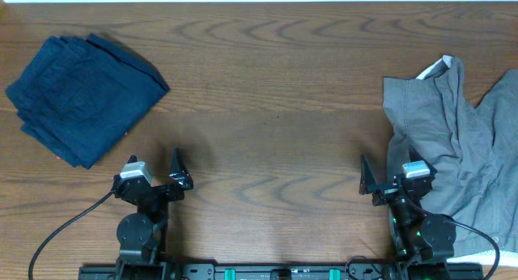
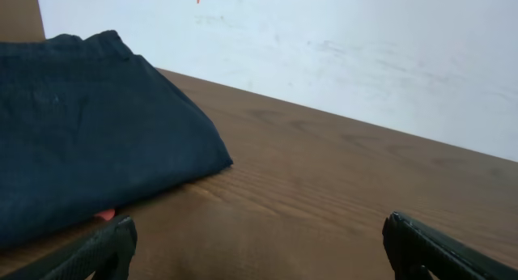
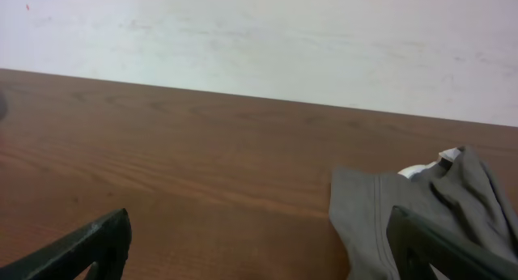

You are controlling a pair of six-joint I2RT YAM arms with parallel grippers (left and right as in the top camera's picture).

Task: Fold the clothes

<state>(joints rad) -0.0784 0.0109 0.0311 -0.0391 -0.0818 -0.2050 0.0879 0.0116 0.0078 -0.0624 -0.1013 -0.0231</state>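
A folded dark blue garment (image 1: 85, 94) lies at the table's back left; it fills the left of the left wrist view (image 2: 89, 142). A crumpled grey garment (image 1: 453, 142) with a white label lies unfolded at the right edge; part of it shows in the right wrist view (image 3: 405, 211). My left gripper (image 1: 154, 168) is open and empty near the front edge, a little in front of the blue garment (image 2: 259, 248). My right gripper (image 1: 387, 173) is open and empty, its right finger at the grey garment's left edge (image 3: 259, 243).
The brown wooden table (image 1: 267, 110) stretches between the two garments. A pale wall (image 3: 259, 37) stands behind the table's far edge. Black cables run from both grippers toward the front edge.
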